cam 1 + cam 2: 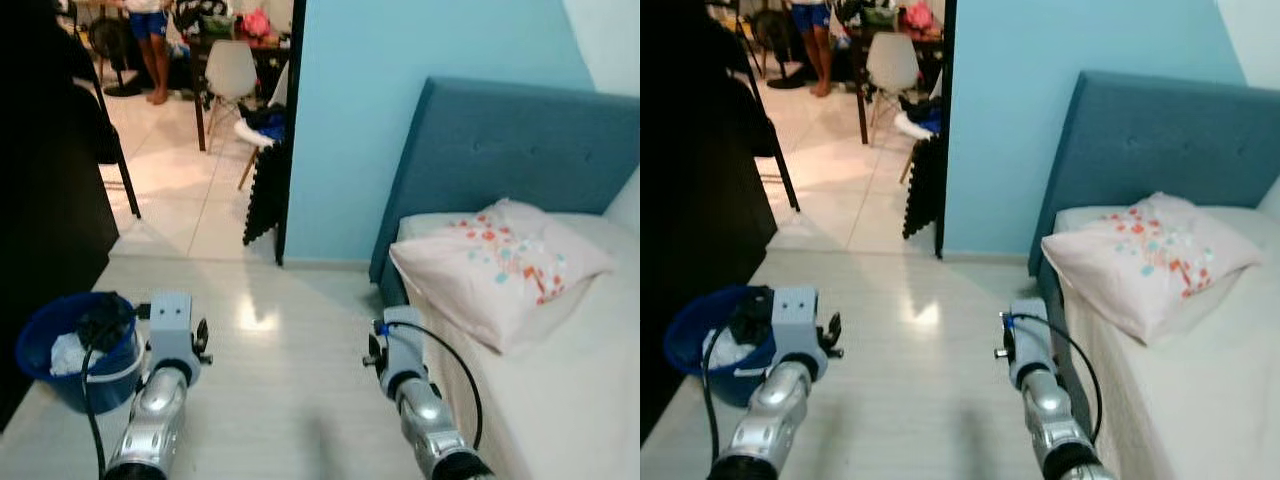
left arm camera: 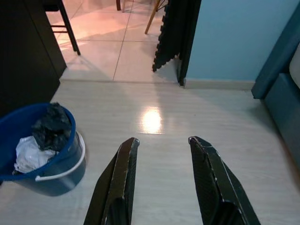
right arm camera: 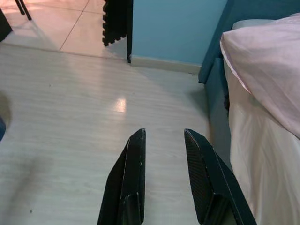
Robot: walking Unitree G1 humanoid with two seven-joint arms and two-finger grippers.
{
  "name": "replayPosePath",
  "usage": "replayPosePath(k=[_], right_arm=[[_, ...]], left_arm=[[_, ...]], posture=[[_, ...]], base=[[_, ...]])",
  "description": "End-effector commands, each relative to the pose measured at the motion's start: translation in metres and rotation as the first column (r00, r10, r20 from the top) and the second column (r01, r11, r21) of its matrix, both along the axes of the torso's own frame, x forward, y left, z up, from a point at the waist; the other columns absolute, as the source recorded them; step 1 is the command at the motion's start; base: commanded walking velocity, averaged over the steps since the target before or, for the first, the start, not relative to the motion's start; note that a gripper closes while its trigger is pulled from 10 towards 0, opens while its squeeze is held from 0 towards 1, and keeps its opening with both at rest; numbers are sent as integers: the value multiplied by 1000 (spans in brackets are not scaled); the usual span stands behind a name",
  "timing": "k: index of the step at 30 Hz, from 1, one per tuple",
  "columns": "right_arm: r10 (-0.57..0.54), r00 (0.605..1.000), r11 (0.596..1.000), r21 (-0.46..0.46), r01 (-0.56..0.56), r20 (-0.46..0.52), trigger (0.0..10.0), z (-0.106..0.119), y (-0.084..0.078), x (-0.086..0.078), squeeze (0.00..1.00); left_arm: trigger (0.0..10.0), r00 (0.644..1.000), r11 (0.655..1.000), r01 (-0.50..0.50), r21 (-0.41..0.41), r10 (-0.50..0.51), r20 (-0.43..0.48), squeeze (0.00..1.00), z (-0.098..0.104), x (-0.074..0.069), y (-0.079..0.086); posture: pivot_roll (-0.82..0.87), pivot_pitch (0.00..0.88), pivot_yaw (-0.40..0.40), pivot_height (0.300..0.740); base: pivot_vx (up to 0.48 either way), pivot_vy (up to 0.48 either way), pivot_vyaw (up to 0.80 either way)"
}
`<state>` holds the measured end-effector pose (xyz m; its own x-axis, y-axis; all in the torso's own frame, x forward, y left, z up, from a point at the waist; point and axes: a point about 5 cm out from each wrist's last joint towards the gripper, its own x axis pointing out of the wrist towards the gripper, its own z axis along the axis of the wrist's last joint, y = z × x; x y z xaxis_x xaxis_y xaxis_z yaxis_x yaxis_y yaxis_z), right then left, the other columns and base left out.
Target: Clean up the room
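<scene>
A blue bucket (image 1: 45, 345) stands on the pale floor at the left, holding a black crumpled bag (image 1: 105, 322) and white rubbish (image 1: 68, 352); in the left wrist view the bucket (image 2: 28, 126) lies beside the fingers. My left gripper (image 2: 161, 141) hangs open over bare floor, nothing between its fingers. My right gripper (image 3: 164, 133) is open too, over the floor beside the bed. Both silver arms (image 1: 160, 390) reach forward and low. A flowered pillow (image 1: 500, 265) lies on the bed (image 1: 590, 390) at the right.
A blue headboard (image 1: 500, 140) and a light blue wall (image 1: 400, 100) close the right. A dark cabinet (image 1: 40, 180) stands on the left. Through the doorway a white chair (image 1: 232, 70), a table and a person's legs (image 1: 152, 50) are far off.
</scene>
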<state>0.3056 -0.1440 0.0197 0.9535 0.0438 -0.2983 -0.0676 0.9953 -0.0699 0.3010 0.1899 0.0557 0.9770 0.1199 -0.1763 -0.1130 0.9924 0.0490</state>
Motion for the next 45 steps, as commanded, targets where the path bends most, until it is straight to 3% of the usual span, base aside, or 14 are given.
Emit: replayPosePath(k=[1, 45], right_arm=[[-22, 1000, 1000, 3, 22, -3, 10000, 0, -5, 0, 0], [-21, 1000, 1000, 4, 21, 12, 10000, 5, -5, 6, 0]], left_arm=[[10000, 1000, 1000, 20, 6, -20, -5, 0, 1, 2, -4], [10000, 1000, 1000, 20, -9, -20, -4, 0, 2, 5, -3]], posture=[[82, 0, -82, 740], [89, 0, -96, 740]], base=[[334, 0, 0], [361, 0, 0]])
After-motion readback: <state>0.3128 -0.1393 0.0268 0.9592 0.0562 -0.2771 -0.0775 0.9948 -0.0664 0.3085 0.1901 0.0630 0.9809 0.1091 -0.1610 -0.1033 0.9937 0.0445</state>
